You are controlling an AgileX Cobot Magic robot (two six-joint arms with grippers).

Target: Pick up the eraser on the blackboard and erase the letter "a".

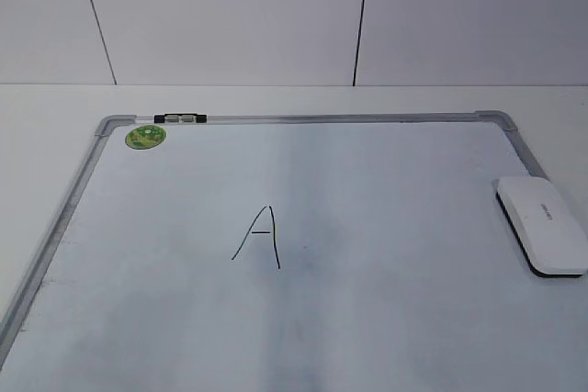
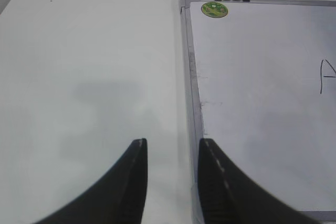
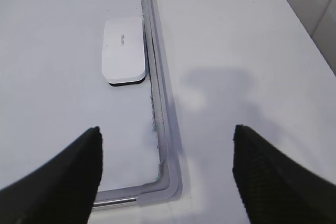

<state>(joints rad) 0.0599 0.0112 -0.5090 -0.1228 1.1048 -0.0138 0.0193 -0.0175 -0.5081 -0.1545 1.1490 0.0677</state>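
The blackboard (image 1: pixel 349 118) lies flat on the white table, with a silver-grey frame and a green sticker (image 1: pixel 146 137) at its far left corner. The white eraser (image 1: pixel 542 225) lies on the board at its right edge. In the right wrist view the eraser (image 3: pixel 124 50) is ahead and left of my open, empty right gripper (image 3: pixel 166 128), which hovers over the board's near right corner (image 3: pixel 168 182). My left gripper (image 2: pixel 173 142) is open and empty over the board's left frame (image 2: pixel 191 77). Only a capital "A" (image 1: pixel 260 236) shows; no lowercase "a" is visible.
A small black and silver clip (image 1: pixel 181 118) sits on the board's far frame beside the sticker. The bare white table (image 2: pixel 79 77) extends left of the board and also right of it (image 3: pixel 252 51). A white tiled wall (image 1: pixel 230 16) stands behind.
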